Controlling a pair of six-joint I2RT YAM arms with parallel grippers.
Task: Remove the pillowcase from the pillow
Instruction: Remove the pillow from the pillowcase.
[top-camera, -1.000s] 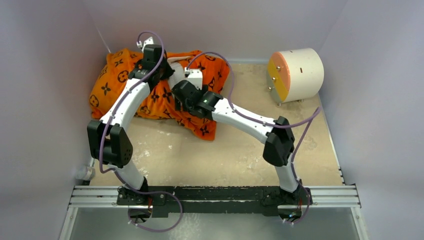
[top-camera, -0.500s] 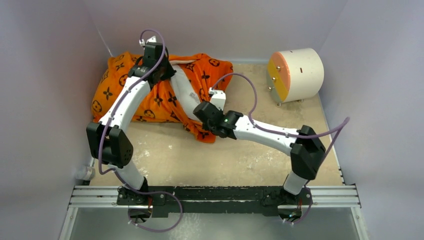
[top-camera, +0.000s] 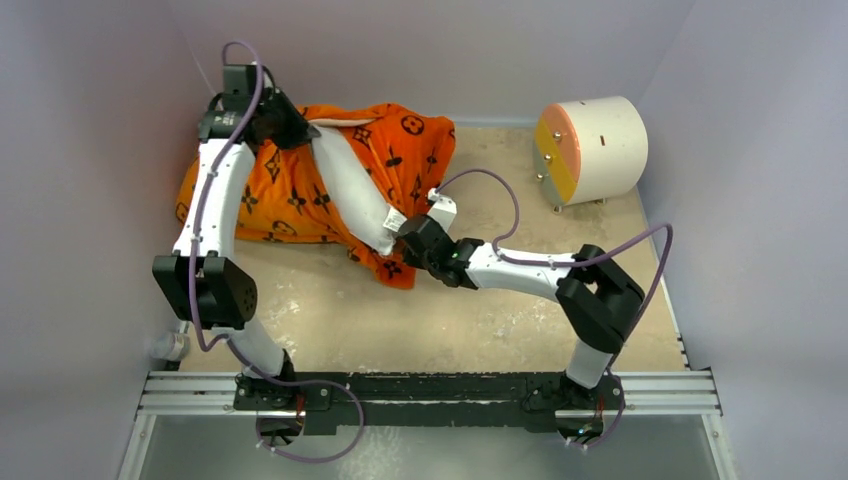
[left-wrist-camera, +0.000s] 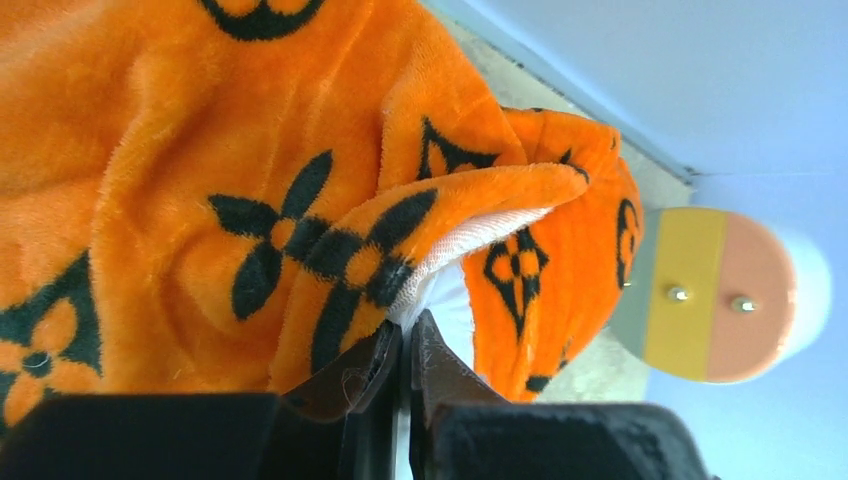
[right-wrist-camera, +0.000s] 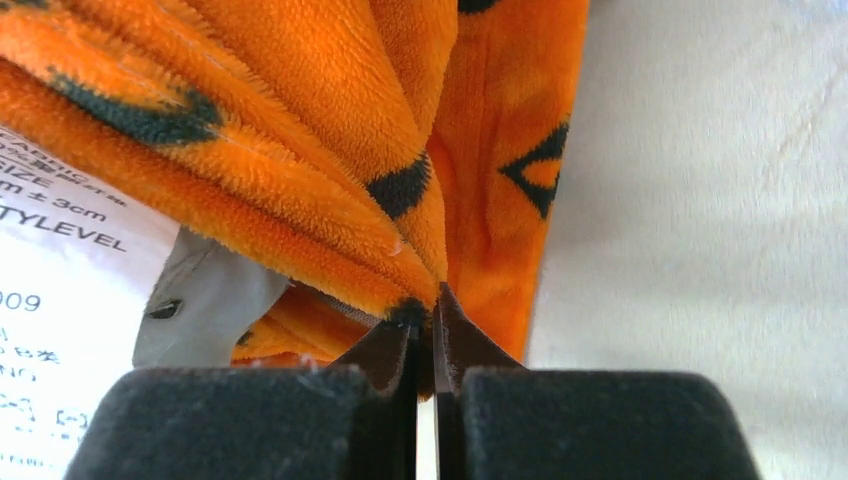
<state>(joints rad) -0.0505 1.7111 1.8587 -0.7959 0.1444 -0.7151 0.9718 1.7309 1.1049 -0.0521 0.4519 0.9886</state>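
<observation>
Between the tips of the left gripper (left-wrist-camera: 405, 335), pressed almost together, sits a folded hem of the pillowcase (left-wrist-camera: 200, 150), with pale lining showing just past the pinch. From where I stand, that grip looks meant to anchor the far edge of the opening. The right gripper (right-wrist-camera: 425, 320) is likewise nipped tight on a plush orange fold, and a printed care label (right-wrist-camera: 60, 250) lies just beside it. From above, the two grippers are well apart, the left one at the far side of the bundle and the right one at its near edge. A long white band of the pillow (top-camera: 345, 180) lies bare between them, while the rest of it is wrapped in orange cloth. I judge the mouth of the case is being spread so the cushion can slide free, though most of it is not yet out. The bundle rests on the table (top-camera: 450, 320), and a white cylinder (top-camera: 595, 150) stands well beyond the right gripper, clear of the pull.
</observation>
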